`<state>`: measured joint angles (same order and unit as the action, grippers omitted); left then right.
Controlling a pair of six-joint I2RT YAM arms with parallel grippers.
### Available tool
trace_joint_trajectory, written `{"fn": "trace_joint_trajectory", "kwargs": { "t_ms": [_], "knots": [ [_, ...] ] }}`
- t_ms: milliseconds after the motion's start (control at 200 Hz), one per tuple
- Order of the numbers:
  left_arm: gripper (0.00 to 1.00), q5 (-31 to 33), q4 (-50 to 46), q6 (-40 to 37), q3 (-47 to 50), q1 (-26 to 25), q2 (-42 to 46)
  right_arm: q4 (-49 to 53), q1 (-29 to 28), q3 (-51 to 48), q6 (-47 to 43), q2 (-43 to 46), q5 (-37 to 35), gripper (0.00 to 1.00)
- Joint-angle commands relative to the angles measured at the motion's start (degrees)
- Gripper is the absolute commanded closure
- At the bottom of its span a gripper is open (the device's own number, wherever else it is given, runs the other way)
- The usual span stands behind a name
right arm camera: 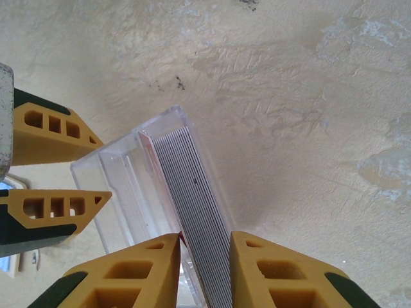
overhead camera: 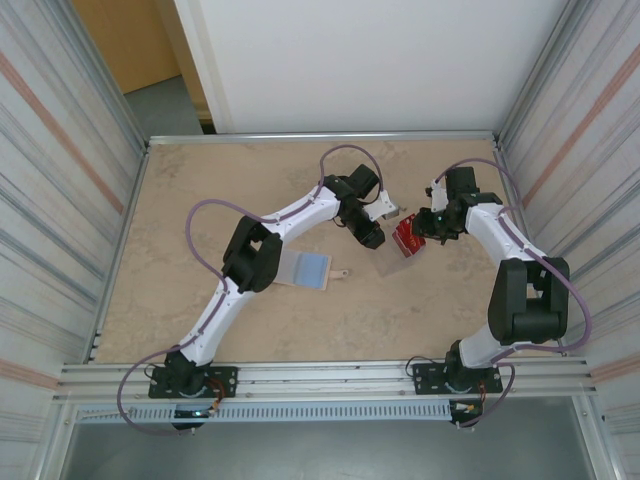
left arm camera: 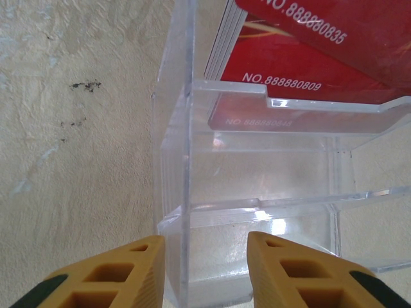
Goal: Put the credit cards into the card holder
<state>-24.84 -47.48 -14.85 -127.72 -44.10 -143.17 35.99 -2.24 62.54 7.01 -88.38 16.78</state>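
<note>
The credit cards (overhead camera: 407, 238) are a stack of red cards standing in a clear plastic case (overhead camera: 398, 262) at the table's middle right. My right gripper (right arm camera: 205, 237) is part open astride the stack (right arm camera: 192, 186), one finger by each face. My left gripper (left arm camera: 205, 240) holds the low front end of the clear case (left arm camera: 257, 173), its fingers (right arm camera: 58, 128) astride the case's side wall. The red cards (left arm camera: 308, 58) carry white numbers. The card holder (overhead camera: 305, 268), beige with a pale blue pocket, lies open and flat under the left arm, apart from both grippers.
Metal rails and ribbed side walls fence the beige table (overhead camera: 200, 200). The two grippers (overhead camera: 372, 236) (overhead camera: 420, 228) work close together over the case. Bare table lies to the left, at the far side and along the near edge.
</note>
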Motion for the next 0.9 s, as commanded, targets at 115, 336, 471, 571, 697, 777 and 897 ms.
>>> {"fn": "trace_joint_trajectory", "kwargs": {
  "t_ms": [115,336,471,571,697,777,897],
  "knots": [
    [0.63,2.45,-2.93,-2.11,2.13,-1.23,-2.78,0.34,-0.29,-0.74,-0.39,1.9,-0.05,0.75],
    [0.64,2.44,-2.91,-2.12,2.12,-1.19,-3.0,0.42,-0.63,-0.69,-0.5,1.95,-0.17,0.76],
    [0.64,2.5,-2.91,-2.11,2.08,-1.17,-3.09,0.4,-0.63,-0.68,-0.45,2.07,-0.33,0.78],
    [0.63,2.43,-2.92,-2.1,2.05,-1.26,-3.12,0.41,-0.71,-0.66,-0.53,2.2,-0.3,0.78],
    [0.64,2.48,-3.05,-2.19,2.09,-1.26,-3.16,0.48,-0.75,-0.69,-0.58,2.26,-0.35,0.78],
    [0.64,2.43,-3.05,-2.19,2.12,-1.34,-3.1,0.57,-0.79,-0.58,-0.65,2.26,-0.43,0.78],
    [0.64,2.49,-3.1,-2.17,2.12,-1.34,-3.07,0.75,-0.92,-0.52,-0.68,2.59,-0.46,0.78]
  ]
}}
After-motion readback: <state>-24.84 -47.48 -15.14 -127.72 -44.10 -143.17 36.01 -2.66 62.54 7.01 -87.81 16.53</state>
